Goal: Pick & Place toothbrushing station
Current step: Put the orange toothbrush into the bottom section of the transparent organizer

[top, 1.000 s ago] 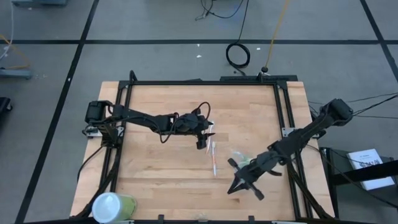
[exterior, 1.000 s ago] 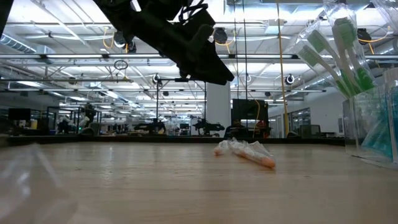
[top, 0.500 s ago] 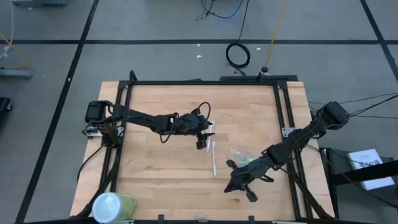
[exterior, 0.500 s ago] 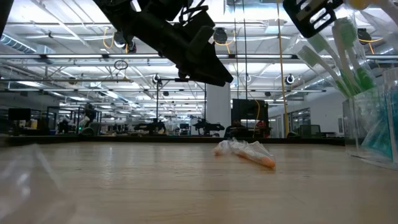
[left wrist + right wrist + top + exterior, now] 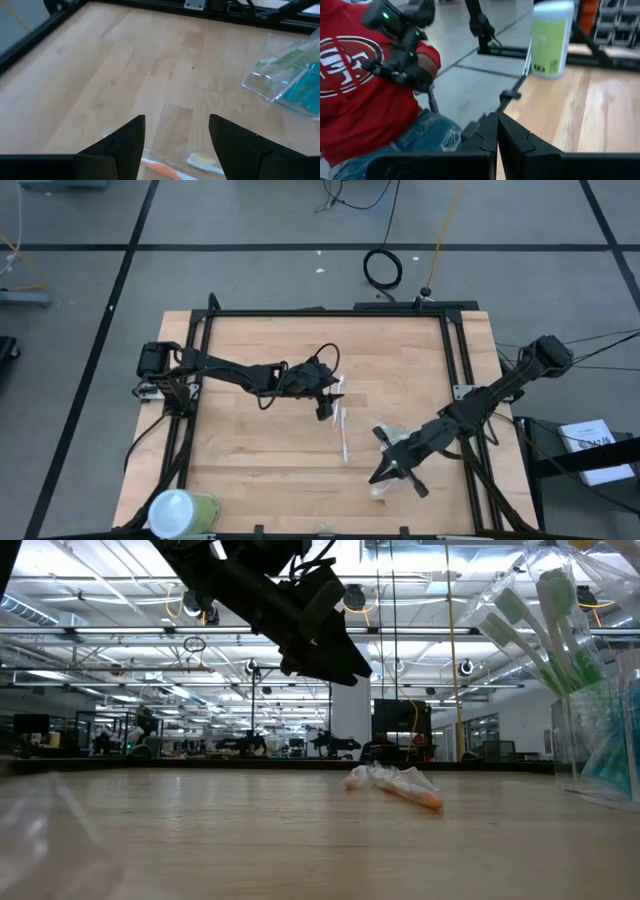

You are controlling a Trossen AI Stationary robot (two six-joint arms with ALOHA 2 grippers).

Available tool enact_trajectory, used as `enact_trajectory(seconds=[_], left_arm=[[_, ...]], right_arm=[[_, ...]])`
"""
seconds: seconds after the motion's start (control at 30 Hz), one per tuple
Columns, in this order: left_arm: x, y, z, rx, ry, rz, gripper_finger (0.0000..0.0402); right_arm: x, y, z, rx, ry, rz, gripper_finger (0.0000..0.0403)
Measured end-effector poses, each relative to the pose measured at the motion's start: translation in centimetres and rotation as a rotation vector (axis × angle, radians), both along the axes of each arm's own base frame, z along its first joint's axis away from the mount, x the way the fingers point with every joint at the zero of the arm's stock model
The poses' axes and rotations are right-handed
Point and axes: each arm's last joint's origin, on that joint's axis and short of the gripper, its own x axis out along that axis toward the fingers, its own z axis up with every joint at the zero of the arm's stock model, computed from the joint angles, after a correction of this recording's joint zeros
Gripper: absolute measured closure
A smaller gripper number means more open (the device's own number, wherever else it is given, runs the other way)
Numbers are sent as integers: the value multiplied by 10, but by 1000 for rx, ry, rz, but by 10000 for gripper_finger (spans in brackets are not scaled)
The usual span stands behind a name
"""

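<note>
An orange-handled toothbrush in a clear wrapper (image 5: 344, 438) lies flat on the wooden table near its middle; it also shows in the low view (image 5: 405, 785). My left gripper (image 5: 325, 410) hovers open well above its far end, with the white brush head (image 5: 202, 160) showing below and between the fingers. A clear plastic holder (image 5: 392, 435) with green toothbrushes (image 5: 545, 630) and a teal tube (image 5: 305, 90) stands on the table to the right of it. My right gripper (image 5: 378, 476) is shut and empty, just on the near side of the holder, pointing toward the near left corner.
A large yellow-green container with a white top (image 5: 182, 512) stands at the table's near left corner and shows in the right wrist view (image 5: 550, 37). A person in a red top (image 5: 365, 100) sits beyond the table's near edge. Black frame rails (image 5: 450, 350) edge the table.
My right gripper swung a little toward the table's left, showing above the holder in the low view, then came back toward the right and out of that view. The holder and the orange toothbrush have stayed where they were.
</note>
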Motion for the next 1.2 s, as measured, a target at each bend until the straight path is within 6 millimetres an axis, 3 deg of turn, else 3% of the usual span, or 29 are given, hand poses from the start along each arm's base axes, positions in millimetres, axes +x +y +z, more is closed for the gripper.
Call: enact_trajectory(seconds=[0.17,0.43,0.67,0.83,1.2], left_arm=[[-1,-3,-10,-150,40,67,174],[8,-16,-60,-216,193,261,174],[29,-16,-65,-225,346,359,174],[45,-31,-58,-223,313,318,174],[37,-45,-79,-197,482,354,174]], right_arm=[[-8,-5,13,-49,-81,16,403],[-16,-10,20,-151,-164,37,403],[-16,-11,19,-191,-182,45,403],[-16,-11,17,-203,-156,48,403],[-17,-11,15,-212,-140,50,403]])
